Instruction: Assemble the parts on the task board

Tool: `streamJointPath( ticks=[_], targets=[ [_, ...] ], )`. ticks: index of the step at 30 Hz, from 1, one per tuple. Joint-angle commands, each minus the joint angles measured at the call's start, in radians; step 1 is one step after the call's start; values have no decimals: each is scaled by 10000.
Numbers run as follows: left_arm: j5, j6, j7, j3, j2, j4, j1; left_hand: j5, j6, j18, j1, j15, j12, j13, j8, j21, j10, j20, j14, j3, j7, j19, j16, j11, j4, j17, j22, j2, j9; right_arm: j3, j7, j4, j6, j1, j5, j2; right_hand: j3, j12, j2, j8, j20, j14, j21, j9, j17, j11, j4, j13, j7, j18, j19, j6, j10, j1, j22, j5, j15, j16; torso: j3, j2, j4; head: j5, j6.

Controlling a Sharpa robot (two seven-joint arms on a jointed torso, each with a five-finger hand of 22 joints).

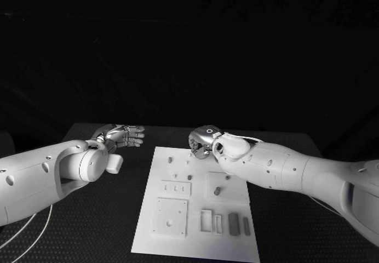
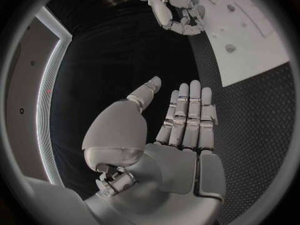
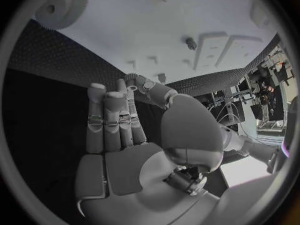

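The white task board (image 1: 197, 213) lies in the middle of the table, with grey parts on it: a short peg (image 1: 217, 191) in a square recess, two long bars (image 1: 234, 223) near the front, and small pegs (image 1: 170, 160) toward the far end. My right hand (image 1: 204, 141) hangs over the board's far edge. Its thumb and a fingertip (image 3: 128, 92) meet on what looks like a small toothed part (image 3: 134, 77). My left hand (image 1: 120, 136) hovers over the black table left of the board's far corner, holding nothing, its fingers (image 2: 187, 110) straight.
A large toothed wheel (image 3: 59, 5) sits on the board beside the right hand. Black table (image 1: 95, 230) surrounds the board on all sides. The right forearm (image 1: 300, 175) crosses above the board's right edge.
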Motion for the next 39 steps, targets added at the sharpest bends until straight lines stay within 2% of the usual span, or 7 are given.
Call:
streamJointPath(
  ticks=[1,9,13,20,26,32,39],
  targets=[
    [-24,140,80,8,19,23,11,-65,-36,169,-82,34,-40,6,-61,57,-53,29,18,15,12,-8,-68,-26,-69,10,222,22,18,0,-175,-83,-215,-9,-407,110,75,33,-37,54,-64,-71,69,-15,2,5,12,36,-11,533,17,73,47,29,213,28,-149,47,-10,4,35,7,20],
    [-24,119,78,14,-39,121,15,-67,-36,171,-82,34,-46,8,-65,59,-51,29,18,18,11,-11,-73,-26,-76,14,221,19,21,-3,-167,-236,-211,-18,-599,312,97,27,-56,56,-68,-71,81,-9,2,3,16,41,-13,533,18,77,52,36,212,28,-151,54,-14,47,55,56,4],
    [-24,110,86,33,-47,158,16,-67,-35,171,-82,34,-48,9,-66,59,-50,29,19,20,11,-11,-74,-26,-79,16,221,18,22,-8,-184,-316,-202,-19,-683,361,102,26,-60,57,-68,-71,84,-7,3,3,18,42,-14,533,18,78,54,38,212,27,-151,56,-33,81,89,14,18],
    [-24,111,80,38,-28,165,17,-68,-34,172,-82,34,-52,10,-69,61,-49,29,19,22,11,-12,-77,-26,-84,19,221,15,24,-23,-200,-401,-104,-21,-748,428,118,23,-78,59,-68,-73,91,-1,3,2,23,46,-16,533,16,83,61,40,211,28,-152,60,-50,134,94,2,5],
    [-24,114,75,38,-23,154,17,-69,-34,172,-83,34,-56,11,-71,62,-48,29,20,24,12,-13,-80,-25,-87,22,221,14,26,-24,-210,-351,-11,-21,-793,377,127,20,-89,60,-68,-74,95,1,2,1,26,48,-17,533,14,84,63,42,210,28,-152,62,-47,129,90,5,-62],
    [-24,108,59,39,-1,104,17,-69,-33,172,-87,34,-62,13,-74,65,-48,29,21,27,17,-14,-83,-21,-91,27,221,14,29,-35,-184,-360,18,-31,-1035,400,157,21,-133,70,-64,-77,111,14,2,-5,34,61,-26,533,7,105,92,45,209,28,-158,70,-49,160,88,46,-51],
    [-24,121,57,38,1,100,16,-71,-32,172,-92,35,-68,13,-77,66,-49,31,21,27,22,-16,-87,-17,-93,30,221,10,31,-132,-474,-362,-234,-64,-1702,414,246,12,-232,82,-61,-79,139,35,-1,-16,63,81,-41,533,2,136,127,70,205,28,-168,84,-61,134,96,31,-108]
  ],
)
